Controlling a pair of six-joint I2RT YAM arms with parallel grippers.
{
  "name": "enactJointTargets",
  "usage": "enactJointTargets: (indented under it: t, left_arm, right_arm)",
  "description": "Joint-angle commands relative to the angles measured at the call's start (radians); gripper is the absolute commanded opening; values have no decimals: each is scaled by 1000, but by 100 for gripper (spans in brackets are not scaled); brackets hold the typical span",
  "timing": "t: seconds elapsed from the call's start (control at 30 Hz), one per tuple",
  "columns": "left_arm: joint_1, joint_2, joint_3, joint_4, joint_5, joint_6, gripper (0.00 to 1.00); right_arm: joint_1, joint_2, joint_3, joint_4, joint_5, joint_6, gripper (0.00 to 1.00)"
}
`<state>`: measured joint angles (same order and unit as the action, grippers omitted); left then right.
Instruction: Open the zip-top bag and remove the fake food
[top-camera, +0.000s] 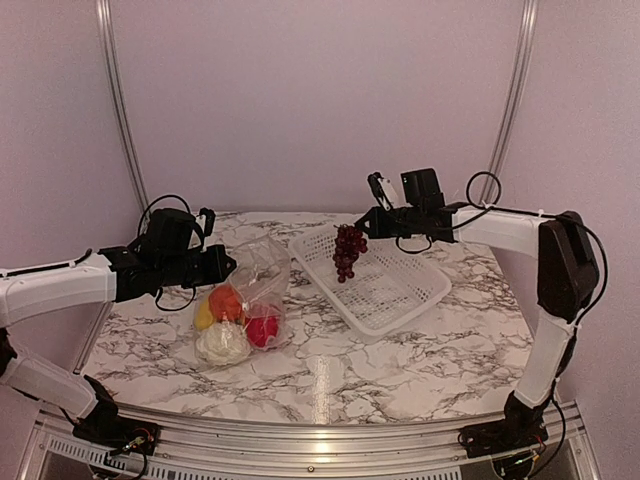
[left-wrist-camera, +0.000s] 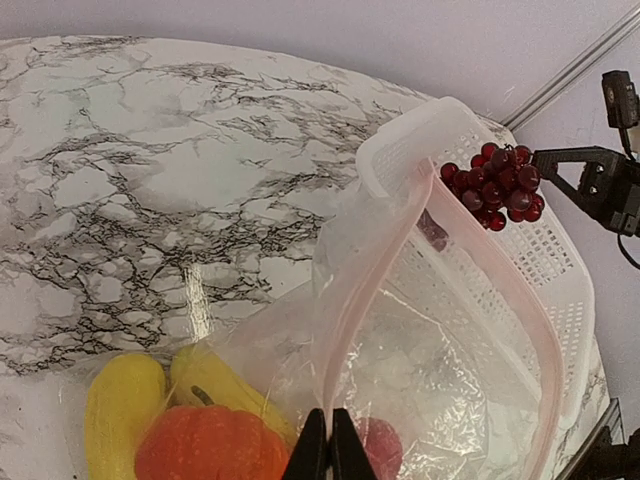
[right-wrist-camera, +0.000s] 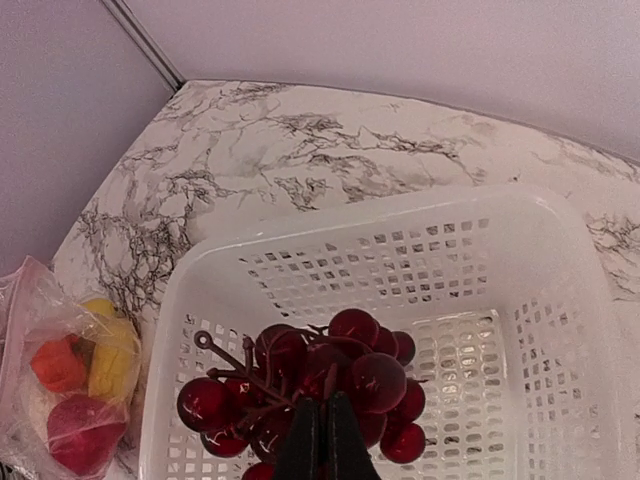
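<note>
The clear zip-top bag (top-camera: 258, 268) stands open on the table's left, its pink zip strip (left-wrist-camera: 350, 300) held up. My left gripper (left-wrist-camera: 328, 450) is shut on that strip (top-camera: 232, 268). Inside lie an orange piece (left-wrist-camera: 205, 445), yellow pieces (left-wrist-camera: 120, 400), a red piece (top-camera: 262, 328) and a cream-white piece (top-camera: 221, 342). My right gripper (right-wrist-camera: 323, 440) is shut on the dark red grape bunch (right-wrist-camera: 330, 385) and holds it hanging above the white basket (top-camera: 347, 250). The bag also shows at the lower left of the right wrist view (right-wrist-camera: 60, 385).
The white lattice basket (top-camera: 400, 290) sits at the table's middle right, with nothing else in it (right-wrist-camera: 560, 330). Metal frame posts (top-camera: 118, 110) stand at the back corners. The table's front edge has a metal rail (top-camera: 320, 440).
</note>
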<state>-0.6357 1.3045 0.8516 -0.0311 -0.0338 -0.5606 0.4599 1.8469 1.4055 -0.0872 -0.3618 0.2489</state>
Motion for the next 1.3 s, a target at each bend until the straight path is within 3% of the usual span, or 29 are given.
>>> enactJointTargets:
  t: [0.0,0.53,0.7,0.87,1.07,1.27]
  left_arm:
    - [7,20,35,-22,6,16,0]
    - [10,45,65,-40,6,43,0]
    - [11,62,86,-49,29,60,0]
    - [11,64,93,-28,95,77,0]
    - [-4,88,106,2,208,92,0]
    - [-54,121,145,2,283,127,0]
  right_arm:
    - [-34,37,-4,-30,105,-65,0]
    - [-237,48,-74,-89,204,-174,1]
    - [-238,25,-36,-130,119,-203,37]
    - [-225,-44,-12,-127,100,-189,53]
    - [-187,-99,56,-152,18,-204,56]
    - [-62,-136,106,-159,-97,-202,56]
